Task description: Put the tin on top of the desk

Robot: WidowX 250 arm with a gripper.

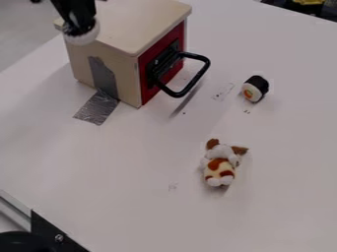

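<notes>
1. The white desk (pixel 131 162) bears small dark smudges, and silver tape (pixel 97 107) runs onto it from a cream box (pixel 135 24) with a red front and black handle (pixel 208 64).
2. A toy sushi roll (pixel 255 89) and a spotted plush animal (pixel 219 167) rest on it.
3. Grey floor (pixel 23 37) shows at upper left, a metal rail (pixel 15 210) at lower left.
4. The tin (pixel 82 38) looks round and whitish, its middle hidden by the black tool (pixel 80 26).
5. The tool pinches it at the box's upper left edge; whether they touch, I cannot tell.

The black gripper (pixel 80 27) is positioned at the upper left, near the view's top edge, and oriented downward.
</notes>
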